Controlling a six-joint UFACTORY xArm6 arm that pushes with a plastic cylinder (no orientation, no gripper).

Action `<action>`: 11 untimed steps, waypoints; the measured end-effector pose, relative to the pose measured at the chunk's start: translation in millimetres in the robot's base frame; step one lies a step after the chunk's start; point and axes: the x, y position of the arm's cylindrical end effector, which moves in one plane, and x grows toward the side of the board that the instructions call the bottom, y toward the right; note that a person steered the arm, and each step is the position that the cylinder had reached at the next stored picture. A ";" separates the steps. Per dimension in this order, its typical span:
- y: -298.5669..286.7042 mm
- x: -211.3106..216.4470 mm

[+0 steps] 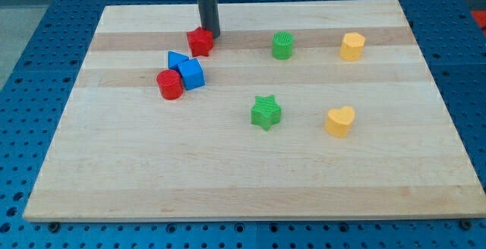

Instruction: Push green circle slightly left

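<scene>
the rod's tip (212, 35) touches the red star (200, 42), well left of the green circle (282, 45) on the counter (228, 173); the tool has no jaws.

We are seeing a pale wooden bench (250, 181) lying on a blue perforated surface (30, 67), evenly lit, with soft shadows falling.

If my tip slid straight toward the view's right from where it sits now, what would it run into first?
My tip sits at the red star's upper right. Heading right, the board looks free until the green circle, which lies slightly lower in the view, so contact may be glancing; depth is hard to judge.
</scene>
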 end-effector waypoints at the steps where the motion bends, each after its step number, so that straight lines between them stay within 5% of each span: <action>1: -5.3 23.1; 3: 11.9 15.7; 5: 153.6 -49.2; 7: 216.1 -41.8; 11: 162.9 28.2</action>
